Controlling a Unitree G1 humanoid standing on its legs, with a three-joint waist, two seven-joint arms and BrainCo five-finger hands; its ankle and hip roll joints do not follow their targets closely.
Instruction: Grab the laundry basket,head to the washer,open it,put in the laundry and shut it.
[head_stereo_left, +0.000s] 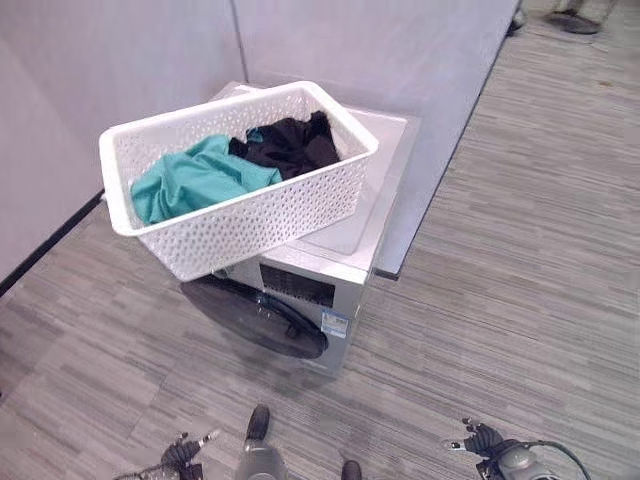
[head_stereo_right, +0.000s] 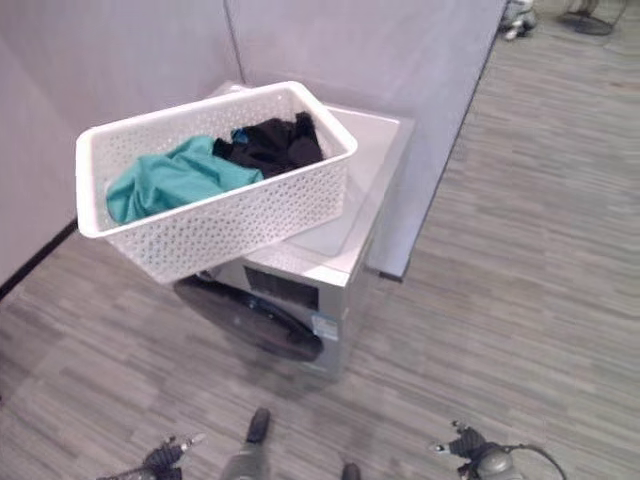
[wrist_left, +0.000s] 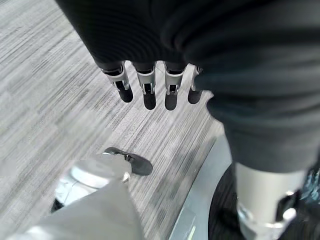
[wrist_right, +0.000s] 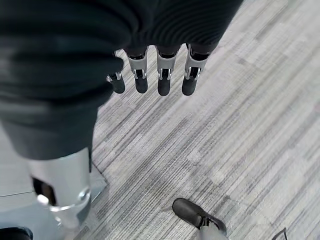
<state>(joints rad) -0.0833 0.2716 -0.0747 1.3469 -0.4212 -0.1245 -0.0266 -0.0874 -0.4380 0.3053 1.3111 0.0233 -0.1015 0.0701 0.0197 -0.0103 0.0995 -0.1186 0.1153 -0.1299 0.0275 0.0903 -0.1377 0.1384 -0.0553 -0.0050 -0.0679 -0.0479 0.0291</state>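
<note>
Resting atop washer (head_stereo_left: 330, 285), laundry basket (head_stereo_left: 240, 215) well beyond both empty, straight-fingered hands (head_stereo_left: 185, 452) (head_stereo_left: 480, 438).

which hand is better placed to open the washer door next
Probably the left. The left hand hangs low, more directly in front of the closed washer door; the right hand hangs further off to the washer's side. Both are open and empty; the basket rests on top.

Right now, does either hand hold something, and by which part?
Nothing is held. The left hand and right hand hang open over the floor; the white perforated plastic laundry basket rests on the washer.
</note>
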